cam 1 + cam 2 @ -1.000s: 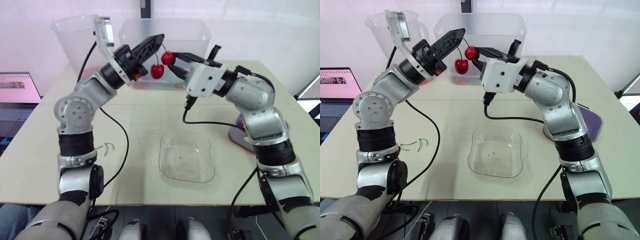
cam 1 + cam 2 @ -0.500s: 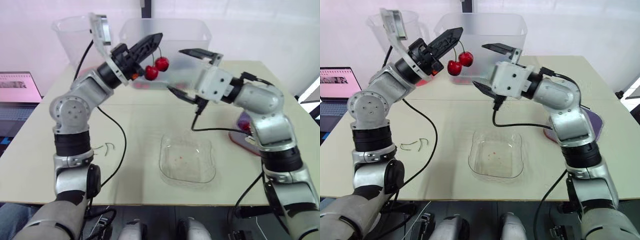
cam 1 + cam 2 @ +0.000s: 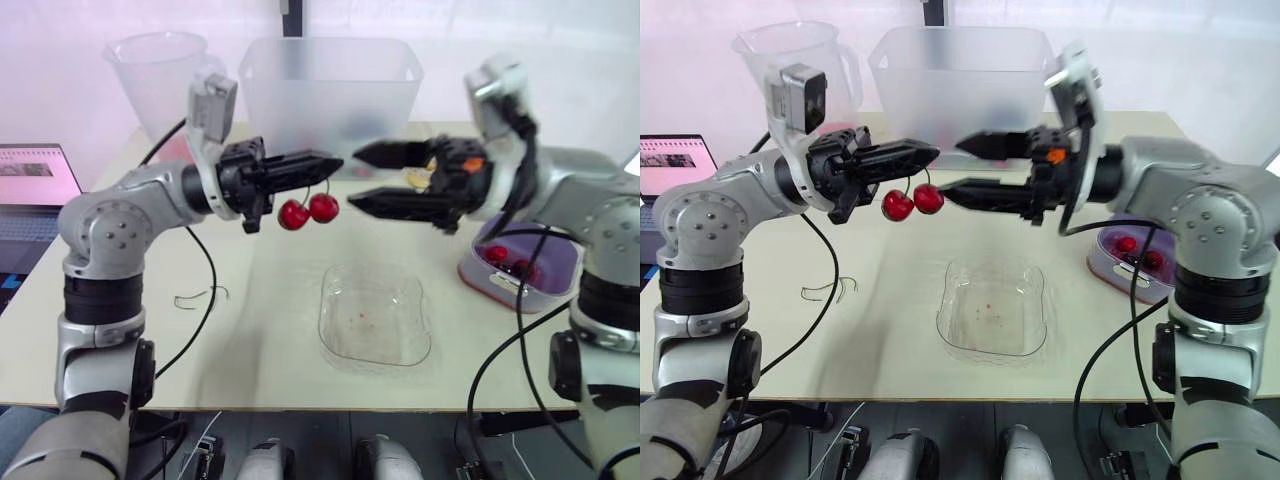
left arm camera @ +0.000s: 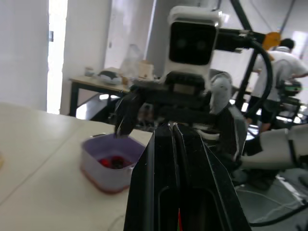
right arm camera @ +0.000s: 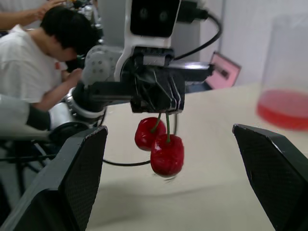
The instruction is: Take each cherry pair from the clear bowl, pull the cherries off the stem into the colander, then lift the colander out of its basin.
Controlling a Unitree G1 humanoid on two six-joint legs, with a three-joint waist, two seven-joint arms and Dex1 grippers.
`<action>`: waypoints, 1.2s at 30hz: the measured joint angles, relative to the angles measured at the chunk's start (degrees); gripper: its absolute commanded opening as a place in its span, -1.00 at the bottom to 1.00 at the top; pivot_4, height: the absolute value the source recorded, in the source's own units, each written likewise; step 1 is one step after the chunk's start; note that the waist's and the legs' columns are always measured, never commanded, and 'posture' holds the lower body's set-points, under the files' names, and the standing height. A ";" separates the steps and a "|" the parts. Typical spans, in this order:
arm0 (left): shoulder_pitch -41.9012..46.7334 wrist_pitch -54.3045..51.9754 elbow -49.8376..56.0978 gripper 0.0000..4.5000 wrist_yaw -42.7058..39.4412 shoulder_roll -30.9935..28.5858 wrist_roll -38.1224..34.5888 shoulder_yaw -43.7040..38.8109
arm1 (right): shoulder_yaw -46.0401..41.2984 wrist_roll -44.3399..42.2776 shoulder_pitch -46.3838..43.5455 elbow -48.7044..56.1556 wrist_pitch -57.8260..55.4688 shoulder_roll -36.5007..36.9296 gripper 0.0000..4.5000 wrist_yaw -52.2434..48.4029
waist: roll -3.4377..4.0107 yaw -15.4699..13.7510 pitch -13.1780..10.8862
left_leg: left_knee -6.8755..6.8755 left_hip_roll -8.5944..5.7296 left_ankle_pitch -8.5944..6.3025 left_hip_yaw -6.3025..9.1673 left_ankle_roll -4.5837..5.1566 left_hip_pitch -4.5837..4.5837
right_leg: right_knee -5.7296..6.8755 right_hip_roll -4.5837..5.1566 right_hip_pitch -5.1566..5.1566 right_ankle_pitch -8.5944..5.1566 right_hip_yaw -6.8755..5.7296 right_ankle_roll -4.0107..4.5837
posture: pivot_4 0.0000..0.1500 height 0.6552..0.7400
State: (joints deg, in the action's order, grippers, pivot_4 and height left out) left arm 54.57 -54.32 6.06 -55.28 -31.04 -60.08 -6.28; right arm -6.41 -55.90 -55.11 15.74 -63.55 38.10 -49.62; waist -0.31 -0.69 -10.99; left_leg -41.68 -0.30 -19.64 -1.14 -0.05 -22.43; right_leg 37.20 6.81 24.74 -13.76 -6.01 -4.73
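We find the left gripper [image 3: 330, 163] clenched on the stems of a cherry pair [image 3: 308, 210], which hangs in the air above the table [image 3: 262, 305], near the far rim of the clear bowl [image 3: 375, 347]. The right gripper [image 3: 355, 177] faces the cherries, fingers spread wide, grasping nothing. The purple colander [image 3: 540, 290] beside the right arm contains cherries
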 measured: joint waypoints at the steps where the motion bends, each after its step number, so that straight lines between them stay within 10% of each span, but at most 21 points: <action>1: -0.01 -0.49 0.17 -1.00 -0.16 0.20 -0.47 0.16 | 1.20 0.28 1.02 -0.11 0.08 -0.97 0.98 0.48 | 0.00 0.01 0.00 | 0.00 0.00 0.00 0.00 0.00 0.00 | 0.01 0.00 0.00 0.00 0.00 0.00 | 1.00 -0.21; 7: -0.02 -1.71 1.27 -1.00 0.73 1.07 -1.93 0.18 | 3.17 0.48 2.83 -0.21 0.32 -5.13 0.98 3.27 | 0.01 0.08 0.00 | 0.01 0.01 0.00 0.00 0.00 0.00 | 0.00 -0.01 0.02 0.00 0.00 0.00 | 1.00 -0.21; 13: -0.02 -1.80 1.28 -1.00 1.80 0.84 -1.87 0.17 | 2.75 -1.82 2.87 0.05 -0.41 -6.01 -0.01 5.18 | 0.01 0.07 0.00 | 0.01 0.00 0.00 0.00 0.00 0.00 | 0.00 -0.02 0.02 0.00 0.01 0.00 | 1.00 -0.21; 29: -0.01 -1.58 1.30 -1.00 2.88 0.86 -1.82 0.18 | 1.74 -4.46 4.63 1.91 -1.06 -5.23 -0.01 7.11 | 0.01 0.06 0.00 | 0.01 0.00 0.00 -0.01 0.00 0.00 | 0.00 -0.02 0.02 0.00 0.01 0.00 | 1.00 -0.21; 32: -0.01 -1.51 1.29 -1.00 2.89 0.86 -1.79 0.18 | 1.76 -4.43 4.63 1.91 -1.04 -5.22 -0.53 7.26 | 0.01 0.06 0.00 | 0.01 0.00 0.00 0.00 0.00 0.00 | 0.00 -0.02 0.02 0.00 0.01 0.00 | 1.00 -0.21; 36: 0.00 -1.32 1.21 -1.00 2.87 0.86 -1.63 0.17 | 1.78 -4.34 4.63 1.90 -0.77 -5.28 -0.53 7.58 | 0.01 0.07 0.00 | 0.01 0.00 0.00 0.00 0.00 0.00 | 0.00 -0.02 0.02 0.00 0.01 0.00 | 1.00 -0.21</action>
State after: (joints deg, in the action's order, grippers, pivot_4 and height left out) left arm 54.57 -55.64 7.26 -52.41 -30.18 -61.71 -6.10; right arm -4.63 -60.24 -50.48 17.64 -64.32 32.82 -42.04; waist -0.31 -0.62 -10.99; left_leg -41.67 -0.30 -19.64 -1.14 -0.05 -22.43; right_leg 37.20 6.80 24.76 -13.76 -6.00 -4.73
